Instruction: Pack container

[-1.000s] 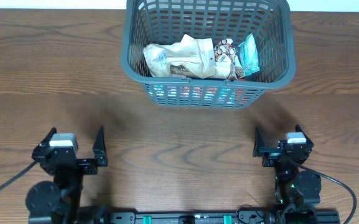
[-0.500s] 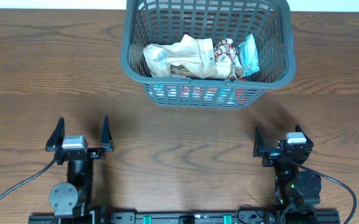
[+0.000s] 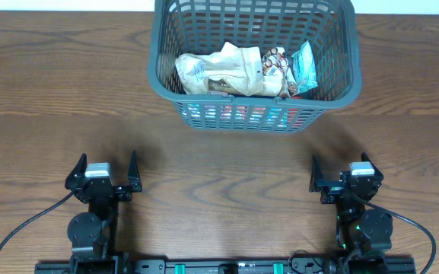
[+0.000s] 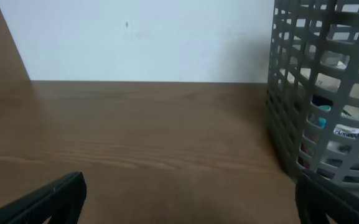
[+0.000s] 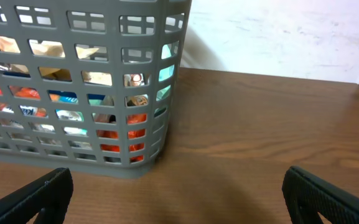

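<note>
The container (image 3: pixel 253 114), a large dark grey lattice basket, stands at the far middle of the table. It holds several snack packets (image 3: pixel 227 70). It also shows at the right of the left wrist view (image 4: pixel 316 93) and at the left of the right wrist view (image 5: pixel 73 81). My left gripper (image 3: pixel 103 169) is open and empty near the front left edge. Its fingertips frame bare wood in the left wrist view (image 4: pixel 188 199). My right gripper (image 3: pixel 341 169) is open and empty near the front right edge, with bare wood between its fingers in the right wrist view (image 5: pixel 176 196). Both grippers are well short of the basket.
The wooden table (image 3: pixel 44 99) stretches to both sides of the basket. A white wall (image 4: pixel 142 37) runs behind the table's far edge. The arm bases and cables sit at the front edge (image 3: pixel 227 266).
My left arm has swung back and settled at its place near the front left, gripper still open. The right arm, basket and packets have not moved.
</note>
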You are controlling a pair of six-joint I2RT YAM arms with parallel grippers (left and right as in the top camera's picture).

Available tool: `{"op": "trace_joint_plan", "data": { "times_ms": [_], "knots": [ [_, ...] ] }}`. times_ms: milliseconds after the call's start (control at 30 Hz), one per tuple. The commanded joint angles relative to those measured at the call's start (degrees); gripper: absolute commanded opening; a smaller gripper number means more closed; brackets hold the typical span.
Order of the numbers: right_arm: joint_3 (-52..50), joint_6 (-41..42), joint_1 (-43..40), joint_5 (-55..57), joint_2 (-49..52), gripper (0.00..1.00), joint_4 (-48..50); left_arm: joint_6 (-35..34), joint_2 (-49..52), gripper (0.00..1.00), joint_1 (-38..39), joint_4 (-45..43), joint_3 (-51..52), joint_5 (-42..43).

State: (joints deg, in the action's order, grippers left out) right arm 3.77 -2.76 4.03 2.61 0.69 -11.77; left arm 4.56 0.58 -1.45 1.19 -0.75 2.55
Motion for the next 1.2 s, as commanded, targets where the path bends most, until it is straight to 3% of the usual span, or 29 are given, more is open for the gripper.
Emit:
{"op": "trace_joint_plan", "data": {
  "times_ms": [0, 200, 367, 533, 1167],
  "knots": [
    [-0.24, -0.70, 0.28, 0.37, -0.37, 0.99, 0.02, 0.76, -0.46, 0.99, -0.09, 2.86, 0.52, -1.51],
    [-0.24, -0.70, 0.28, 0.37, -0.37, 0.99, 0.02, 0.70, -0.46, 0.99, -0.09, 2.89, 0.52, -1.68],
    [-0.24, -0.70, 0.28, 0.37, -0.37, 0.99, 0.02, -4.98, -0.46, 0.98, -0.09, 2.91, 0.52, -1.64],
    [-0.24, -0.70, 0.28, 0.37, -0.37, 0.99, 0.02, -5.35, -0.46, 0.99, -0.07, 2.91, 0.52, -1.46],
    [-0.24, -0.70, 0.28, 0.37, -0.37, 0.99, 0.02, 1.01, -0.46, 0.99, -0.07, 2.82, 0.52, 1.07]
  ]
}}
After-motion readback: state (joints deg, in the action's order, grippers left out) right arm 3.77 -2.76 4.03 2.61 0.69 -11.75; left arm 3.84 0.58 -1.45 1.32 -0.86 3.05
